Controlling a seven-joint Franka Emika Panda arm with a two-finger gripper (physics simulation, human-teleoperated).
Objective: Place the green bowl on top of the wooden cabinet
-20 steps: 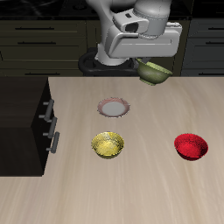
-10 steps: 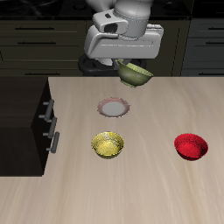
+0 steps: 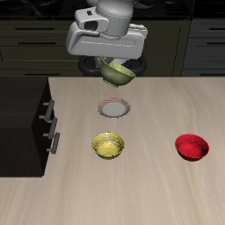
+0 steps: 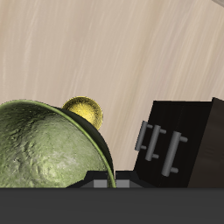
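Observation:
The green bowl (image 3: 117, 71) hangs tilted in the air above the back of the table, and my gripper (image 3: 112, 63) is shut on its rim. From the wrist camera the bowl's mottled olive inside (image 4: 44, 144) sits close up, with the gripper's fingers showing at its rim. The wooden cabinet (image 3: 21, 123) stands at the side of the table, a dark box with a flat top and three silver bar handles (image 4: 161, 144). The bowl is held higher than the cabinet's top and off to its side, apart from it.
A small white plate (image 3: 114, 108) lies below the held bowl. A yellow speckled bowl (image 3: 108, 146) (image 4: 84, 110) sits nearer the front edge, and a red bowl (image 3: 192, 147) stands far from the cabinet. Dark kitchen cupboards (image 3: 35, 39) run along the back wall.
My arm has carried the green bowl sideways toward the cabinet across the two earlier frames, at about the same height. Everything on the table has stayed put.

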